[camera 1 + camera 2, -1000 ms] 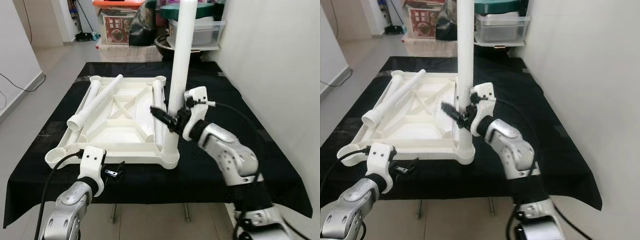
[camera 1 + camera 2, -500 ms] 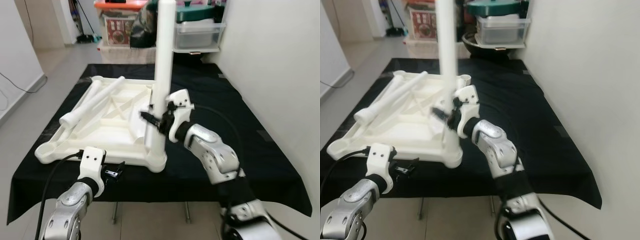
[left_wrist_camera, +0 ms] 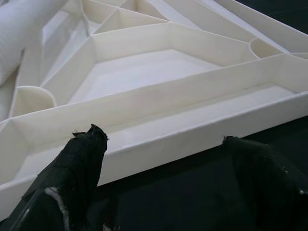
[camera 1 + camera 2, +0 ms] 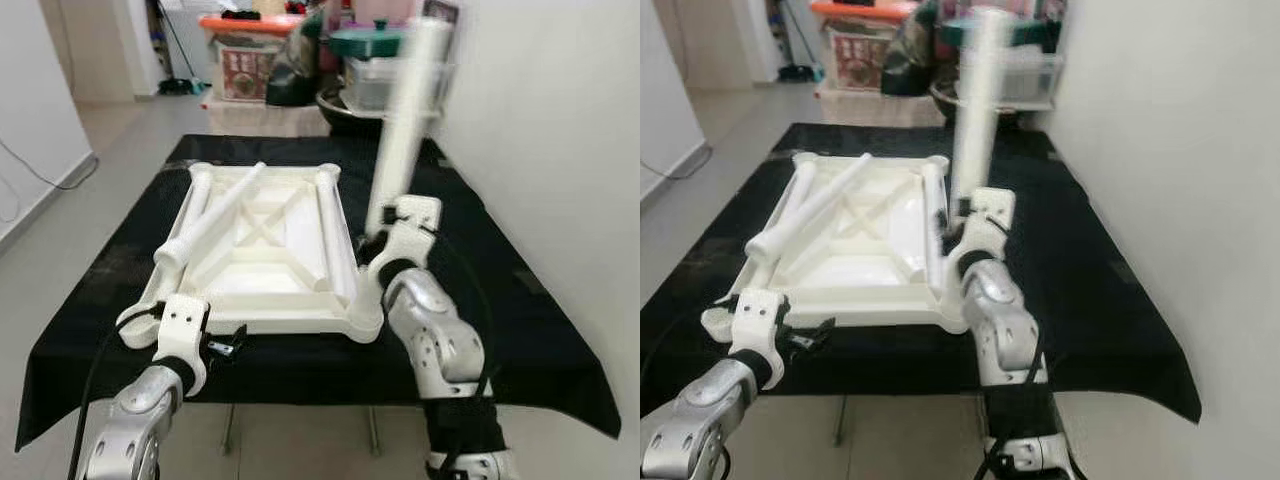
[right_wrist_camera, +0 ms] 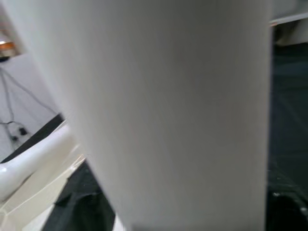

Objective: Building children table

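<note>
The white plastic table top [image 4: 260, 322] lies upside down on a black-covered table [image 4: 520, 330]. A white table leg [image 4: 400, 150] rises, blurred and leaning right, above the top's near right corner. My right gripper [image 4: 375, 245] is shut on its lower part; whether the foot sits in the corner socket is hidden behind my wrist. In the right wrist view the leg [image 5: 173, 110] sits very close. One loose leg [image 4: 215, 212] lies diagonally in the top and another [image 4: 328, 225] along its right side. My left gripper [image 4: 228, 345] is open just before the near rim [image 3: 202, 139].
Storage bins and boxes [image 4: 250, 65] stand behind the table's far edge. A white wall [image 4: 560, 150] runs close along the right side. Bare floor [image 4: 90, 150] lies to the left.
The held leg has gone from upright to leaning right and is now blurred with motion. The table top has slid to the right on the table. My left gripper stays at the near rim.
</note>
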Robot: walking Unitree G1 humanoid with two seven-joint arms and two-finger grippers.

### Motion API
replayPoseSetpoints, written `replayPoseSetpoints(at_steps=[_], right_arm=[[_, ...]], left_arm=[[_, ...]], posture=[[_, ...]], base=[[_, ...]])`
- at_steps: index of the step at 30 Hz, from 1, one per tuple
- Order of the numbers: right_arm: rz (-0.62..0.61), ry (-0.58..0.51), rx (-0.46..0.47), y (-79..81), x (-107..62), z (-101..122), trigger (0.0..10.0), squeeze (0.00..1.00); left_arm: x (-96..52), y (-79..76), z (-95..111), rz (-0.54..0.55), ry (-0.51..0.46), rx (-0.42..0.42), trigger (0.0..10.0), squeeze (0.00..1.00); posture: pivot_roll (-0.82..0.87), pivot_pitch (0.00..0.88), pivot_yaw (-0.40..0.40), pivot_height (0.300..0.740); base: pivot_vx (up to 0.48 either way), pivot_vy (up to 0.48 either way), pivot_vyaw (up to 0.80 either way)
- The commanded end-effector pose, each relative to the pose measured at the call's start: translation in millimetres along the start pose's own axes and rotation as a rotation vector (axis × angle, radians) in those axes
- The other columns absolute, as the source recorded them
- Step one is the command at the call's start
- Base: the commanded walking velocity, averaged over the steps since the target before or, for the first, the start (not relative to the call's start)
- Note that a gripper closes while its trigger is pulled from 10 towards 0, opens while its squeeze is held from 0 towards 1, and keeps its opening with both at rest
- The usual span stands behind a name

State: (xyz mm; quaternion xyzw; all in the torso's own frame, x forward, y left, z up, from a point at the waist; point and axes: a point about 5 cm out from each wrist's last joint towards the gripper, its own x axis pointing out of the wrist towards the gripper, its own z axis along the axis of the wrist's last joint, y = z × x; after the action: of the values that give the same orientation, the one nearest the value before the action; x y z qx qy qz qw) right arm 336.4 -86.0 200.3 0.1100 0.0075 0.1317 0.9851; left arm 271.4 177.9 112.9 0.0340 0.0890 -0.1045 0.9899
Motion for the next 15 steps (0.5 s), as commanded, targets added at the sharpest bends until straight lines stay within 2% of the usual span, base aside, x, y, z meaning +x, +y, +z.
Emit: replayPoseSetpoints(at_steps=[1, 2, 3, 4, 7, 8, 12, 14, 15], right_arm=[[0.201, -0.006, -0.006, 15.4, 6.2, 10, 10.0, 0.00], [0.270, -0.020, -0.011, 17.1, 5.9, 15, 10.0, 0.00], [0.270, -0.020, -0.011, 17.1, 5.9, 15, 10.0, 0.00], [0.324, -0.033, -0.018, 18.4, 5.3, 18, 10.0, 0.00], [0.622, -0.022, -0.097, 32.8, -10.6, 19, 10.0, 0.00], [0.622, -0.022, -0.097, 32.8, -10.6, 19, 10.0, 0.00], [0.874, 0.016, -0.192, 47.1, -29.9, 8, 10.0, 0.00], [0.895, 0.036, -0.218, 49.1, -31.5, 2, 10.0, 0.00], [0.869, 0.084, -0.255, 48.2, -27.4, -10, 6.3, 0.00]], left_arm=[[1.1, -0.1, -1, -0.005, 0.008, 0.003, 10.0, 0.00], [0.7, 0.5, -1, -0.004, 0.008, 0.004, 10.0, 0.00], [0.7, 0.5, -1, -0.004, 0.008, 0.004, 10.0, 0.00], [0.3, 0.9, -1, -0.003, 0.007, 0.004, 10.0, 0.00], [-0.2, 2.2, -3, 0.005, 0.012, 0.005, 10.0, 0.00], [-0.2, 2.2, -3, 0.005, 0.012, 0.005, 10.0, 0.00], [0.4, 1.9, -3, 0.007, 0.011, 0.005, 10.0, 0.00], [-0.1, 1.1, -3, 0.006, 0.009, 0.004, 10.0, 0.00], [-1.0, 0.8, -2, 0.005, 0.007, 0.004, 10.0, 0.00]], posture=[[0.09, 0.000, -0.025, 0.740], [0.09, 0.000, -0.025, 0.740], [0.09, 0.000, -0.025, 0.740], [0.09, 0.000, -0.025, 0.740], [0.09, 0.000, -0.032, 0.740], [0.09, 0.000, -0.032, 0.740], [0.10, 0.000, -0.034, 0.740], [0.11, 0.000, -0.038, 0.740], [0.11, 0.000, -0.039, 0.740]], base=[[0.000, 0.000, 0.00], [0.000, 0.000, 0.00], [0.000, 0.000, 0.00], [0.000, 0.000, 0.00], [0.000, 0.000, 0.00], [0.000, 0.000, 0.00], [0.000, 0.000, 0.00], [0.000, 0.000, 0.00], [0.000, 0.000, 0.00]])
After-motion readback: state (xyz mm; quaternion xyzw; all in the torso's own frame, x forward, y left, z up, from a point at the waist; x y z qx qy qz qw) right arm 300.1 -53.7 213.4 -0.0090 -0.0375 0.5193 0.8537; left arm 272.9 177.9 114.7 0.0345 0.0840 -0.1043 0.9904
